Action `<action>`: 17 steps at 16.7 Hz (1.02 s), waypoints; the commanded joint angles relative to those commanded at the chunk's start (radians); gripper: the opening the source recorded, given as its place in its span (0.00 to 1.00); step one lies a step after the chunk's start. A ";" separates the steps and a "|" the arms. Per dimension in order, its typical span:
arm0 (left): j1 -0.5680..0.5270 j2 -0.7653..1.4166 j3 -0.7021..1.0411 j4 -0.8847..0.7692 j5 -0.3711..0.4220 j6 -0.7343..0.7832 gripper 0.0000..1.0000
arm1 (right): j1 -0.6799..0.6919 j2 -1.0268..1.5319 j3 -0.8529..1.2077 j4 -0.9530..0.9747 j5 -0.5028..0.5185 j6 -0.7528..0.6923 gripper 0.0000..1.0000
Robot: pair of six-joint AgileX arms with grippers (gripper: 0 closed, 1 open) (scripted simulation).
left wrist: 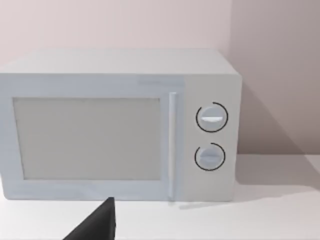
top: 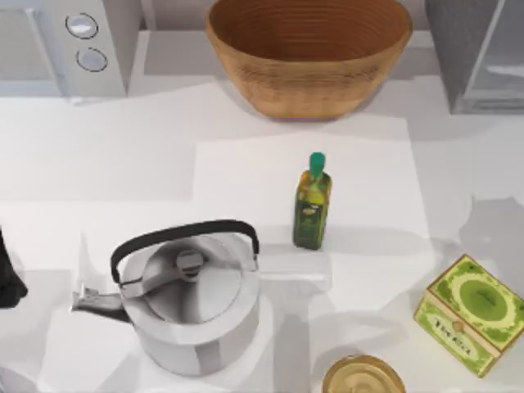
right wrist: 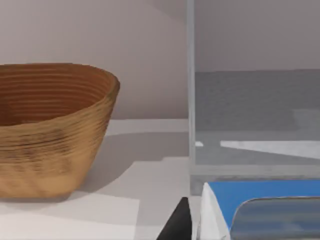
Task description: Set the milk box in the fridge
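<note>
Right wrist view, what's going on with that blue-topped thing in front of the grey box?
The milk box sits close under the right wrist camera, its blue top facing the fridge, which stands open just ahead, beside the wicker basket. It looks as if the right arm is carrying the carton toward the fridge, though the grip itself cannot be made out. The carton is not yet inside. The left gripper idles in front of the microwave. On the table stand a kettle, an olive-oil bottle and a green box.

The milk box (right wrist: pixel 260 207) and fridge (top: pixel 479 53) are cut off by frame edges.
</note>
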 joint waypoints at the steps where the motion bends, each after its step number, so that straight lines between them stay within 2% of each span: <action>1: 0.000 0.000 0.000 0.000 0.000 0.000 1.00 | -0.028 -0.092 -0.053 -0.005 -0.022 -0.013 0.00; 5: 0.000 0.000 0.000 0.000 0.000 0.000 1.00 | -0.132 -0.389 -0.238 -0.024 -0.094 -0.056 0.00; 8: 0.000 0.000 0.000 0.000 0.000 0.000 1.00 | -0.186 -0.513 -0.329 -0.034 -0.125 -0.077 0.00; 17: 0.000 0.000 0.000 0.000 0.000 0.000 1.00 | -0.200 -0.508 -0.328 -0.009 -0.143 -0.078 0.00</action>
